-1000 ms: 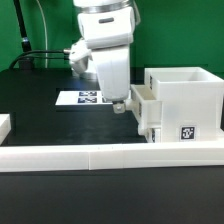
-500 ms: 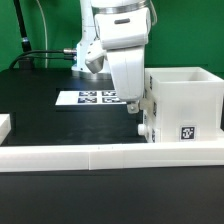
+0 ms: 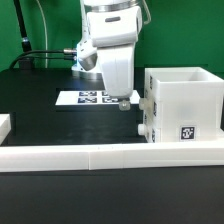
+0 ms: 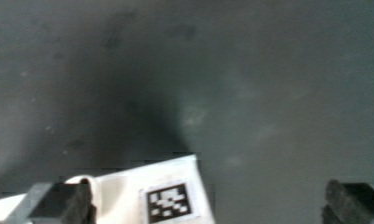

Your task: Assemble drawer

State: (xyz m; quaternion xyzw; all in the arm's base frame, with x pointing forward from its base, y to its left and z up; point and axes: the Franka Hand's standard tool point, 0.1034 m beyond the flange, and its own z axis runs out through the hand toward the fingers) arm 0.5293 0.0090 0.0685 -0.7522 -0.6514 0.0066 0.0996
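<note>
Claw (image 3: 122, 101), fingers spread and empty, has backed off toward frame centre from the drawer (image 3: 183, 105) at right on the black desk (image 3: 40, 115), a tray now pushed nearly flush into the housing, so this insertion looks done.

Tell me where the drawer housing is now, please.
The drawer housing stands at the exterior view's right, just behind the white border wall, with the gripper close beside it.
</note>
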